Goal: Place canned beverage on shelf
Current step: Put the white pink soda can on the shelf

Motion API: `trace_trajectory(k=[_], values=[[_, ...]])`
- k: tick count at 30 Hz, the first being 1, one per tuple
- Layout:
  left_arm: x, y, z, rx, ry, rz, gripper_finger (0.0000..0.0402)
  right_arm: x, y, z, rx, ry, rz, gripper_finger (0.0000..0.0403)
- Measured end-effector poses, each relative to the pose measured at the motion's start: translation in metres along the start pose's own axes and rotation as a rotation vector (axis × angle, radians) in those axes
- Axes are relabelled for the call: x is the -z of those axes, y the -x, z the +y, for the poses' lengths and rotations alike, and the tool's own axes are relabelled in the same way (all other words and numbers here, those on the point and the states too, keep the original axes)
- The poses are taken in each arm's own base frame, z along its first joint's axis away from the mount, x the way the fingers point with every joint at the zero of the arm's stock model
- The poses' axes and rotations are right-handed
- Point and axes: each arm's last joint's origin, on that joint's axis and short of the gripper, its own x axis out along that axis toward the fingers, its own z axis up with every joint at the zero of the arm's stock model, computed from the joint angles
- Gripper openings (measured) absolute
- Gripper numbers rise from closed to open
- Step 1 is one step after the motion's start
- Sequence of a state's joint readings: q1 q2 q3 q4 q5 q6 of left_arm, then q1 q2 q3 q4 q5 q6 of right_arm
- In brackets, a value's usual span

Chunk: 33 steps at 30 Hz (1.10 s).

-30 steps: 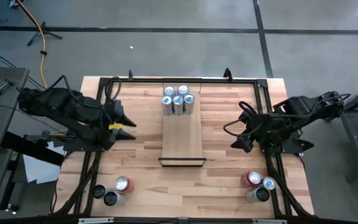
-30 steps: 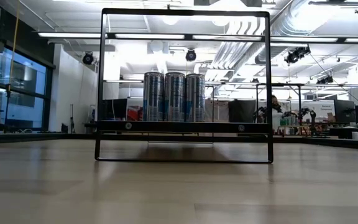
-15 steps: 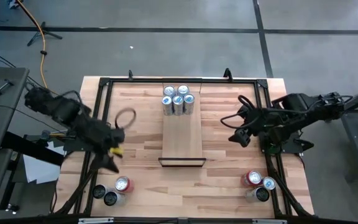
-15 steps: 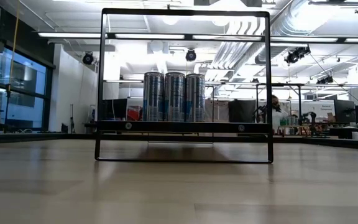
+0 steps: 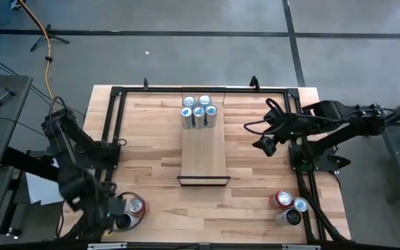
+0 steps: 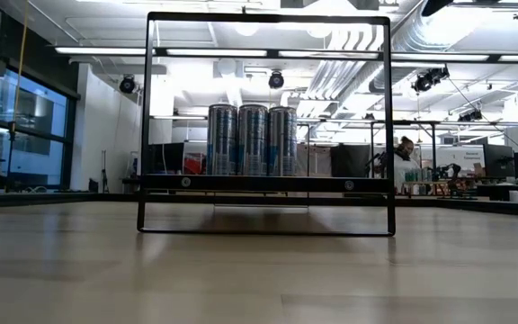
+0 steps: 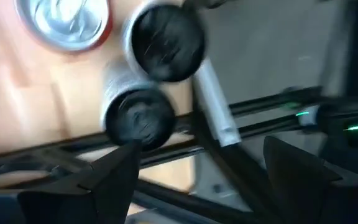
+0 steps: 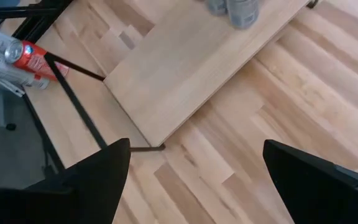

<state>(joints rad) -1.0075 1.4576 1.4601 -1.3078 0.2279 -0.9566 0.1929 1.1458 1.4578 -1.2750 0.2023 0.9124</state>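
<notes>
**Clerk:** Seen from above, what is entered for the table?

**Keeper:** Item one, the shelf [image 5: 203, 149], a narrow plank lying mid-table, its black frame at the near end. Five cans [image 5: 198, 111] stand bunched at its far end. Item two, three loose cans [image 5: 127, 212] at the near left corner of the tabletop [image 5: 155, 170]. Item three, three more cans [image 5: 288, 206] at the near right corner. A black tube frame [image 5: 110, 125] runs round the table's edges.

**Clerk:** And the arms?

**Keeper:** Left gripper [image 5: 111, 213] hangs right over the near left cans. Right gripper [image 5: 264, 146] hovers beside the shelf's right edge, apart from it.

**Clerk:** Low view?

**Keeper:** Shelf frame [image 6: 266, 124] upright; three cans [image 6: 253, 139] show behind its crossbar. Beyond lies an open hall with ceiling lights and ducts, and a person [image 6: 401, 155] far off.

**Clerk:** Left wrist?

**Keeper:** Fingers [image 7: 110, 171] spread apart, nothing between them. Two dark-topped cans [image 7: 151, 81] and one red-rimmed can [image 7: 64, 22] lie ahead; black tubing crosses in front.

**Clerk:** Right wrist?

**Keeper:** Fingers [image 8: 104, 165] stand wide, empty. Shelf plank [image 8: 191, 59] ahead, cans at its far end, a red can [image 8: 33, 59] past the frame
</notes>
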Motion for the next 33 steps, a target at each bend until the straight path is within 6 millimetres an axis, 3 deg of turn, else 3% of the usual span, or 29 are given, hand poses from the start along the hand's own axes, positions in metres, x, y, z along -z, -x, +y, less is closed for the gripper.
trace_trajectory(k=[9, 25, 30, 33], values=[[0.010, -0.028, -0.012, -0.286, -0.107, -0.126, 0.0294, -0.005, -0.001, -0.004, 0.017, 0.012, -0.012, 0.0353], [0.014, -0.034, -0.012, -0.262, -0.079, -0.082, 0.0294, -0.005, -0.001, -0.004, 0.017, 0.002, -0.013, 0.0353], [0.014, -0.034, -0.012, -0.258, 0.015, -0.094, 0.0294, -0.005, -0.001, -0.004, 0.017, 0.002, -0.013, 0.0353], [0.014, -0.034, -0.012, -0.260, -0.041, -0.088, 0.0294, -0.005, -0.001, -0.004, 0.021, 0.002, -0.017, 0.0353]])
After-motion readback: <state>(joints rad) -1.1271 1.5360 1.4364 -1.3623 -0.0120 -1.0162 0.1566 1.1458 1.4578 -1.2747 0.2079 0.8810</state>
